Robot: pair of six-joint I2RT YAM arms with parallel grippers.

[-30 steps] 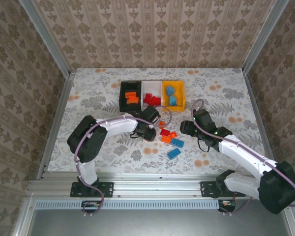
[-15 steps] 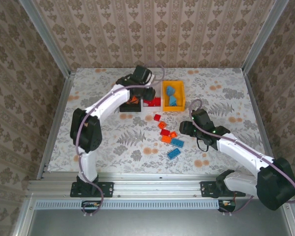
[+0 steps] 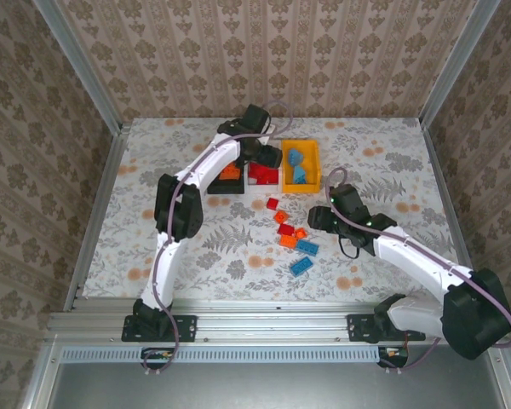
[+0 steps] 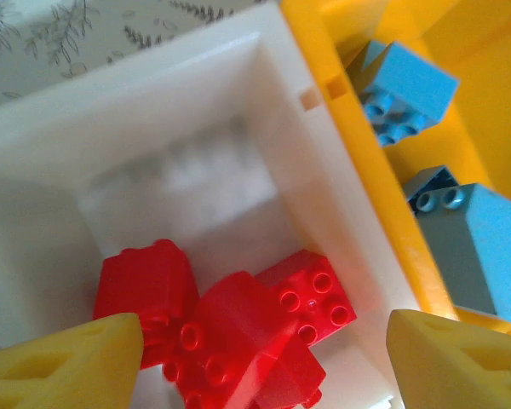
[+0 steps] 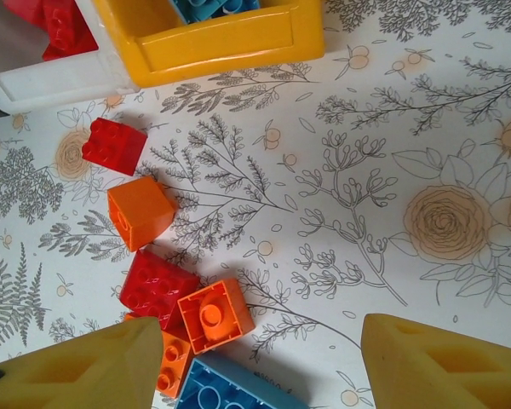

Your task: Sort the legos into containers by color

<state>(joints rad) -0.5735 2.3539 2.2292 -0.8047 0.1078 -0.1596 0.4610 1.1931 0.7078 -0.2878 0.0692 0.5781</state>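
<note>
A: Where is the left gripper (image 4: pixel 262 345)?

B: It hangs over the white bin (image 4: pixel 196 111), fingers (image 4: pixel 64 354) spread wide with nothing between them. Red bricks (image 4: pixel 230 332) lie piled on the floor of that bin.

A: And the bins beside it?

B: The yellow bin (image 4: pixel 358 170) touches the white one on its right and holds blue bricks (image 4: pixel 473 243). From above, the black bin (image 3: pixel 224 187) sits on the other side with orange bricks (image 3: pixel 231 172) in it.

A: What about the right gripper (image 5: pixel 264 362)?

B: It is low over the table (image 5: pixel 392 128), just in front of the bins. Its fingers (image 5: pixel 447 366) are also parted and hold nothing.

A: Anything left outside the bins?

B: Yes, a cluster of loose bricks (image 5: pixel 157 288) lies close under the right gripper. A red one (image 5: pixel 113 145) is nearest the bins, then orange (image 5: pixel 140 211), red and orange again. A blue brick (image 5: pixel 238 394) lies at the near edge, and another blue one (image 3: pixel 301 266) sits apart, closer to the arm bases.
</note>
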